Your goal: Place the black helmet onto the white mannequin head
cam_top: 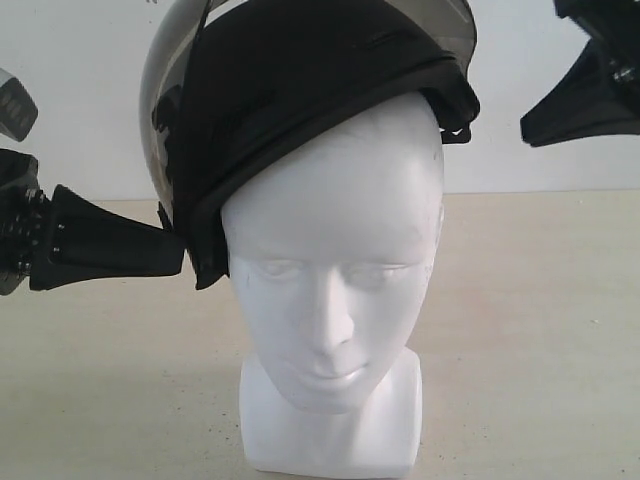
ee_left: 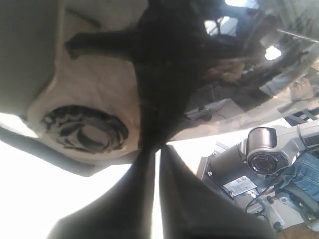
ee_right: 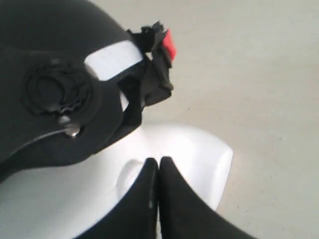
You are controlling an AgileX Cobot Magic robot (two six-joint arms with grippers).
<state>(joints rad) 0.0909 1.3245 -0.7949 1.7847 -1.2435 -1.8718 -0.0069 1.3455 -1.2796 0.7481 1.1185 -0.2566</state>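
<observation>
Atop one white mannequin head (cam_top: 335, 270) sits one black helmet (cam_top: 300, 90); left tool (ee_left: 157, 149) and right tool (ee_right: 158, 162) both clenched.

Beige tabletop (cam_top: 560, 330), plain white wall (cam_top: 80, 60)

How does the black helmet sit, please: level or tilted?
Tilted: the black helmet rests on the white mannequin head, rim lower at the exterior view's left.

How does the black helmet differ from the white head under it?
The black helmet is dark and sits tilted, one side lower; the white mannequin head is pale and stands upright. The helmet is wider than the head. Both are rounded.
</observation>
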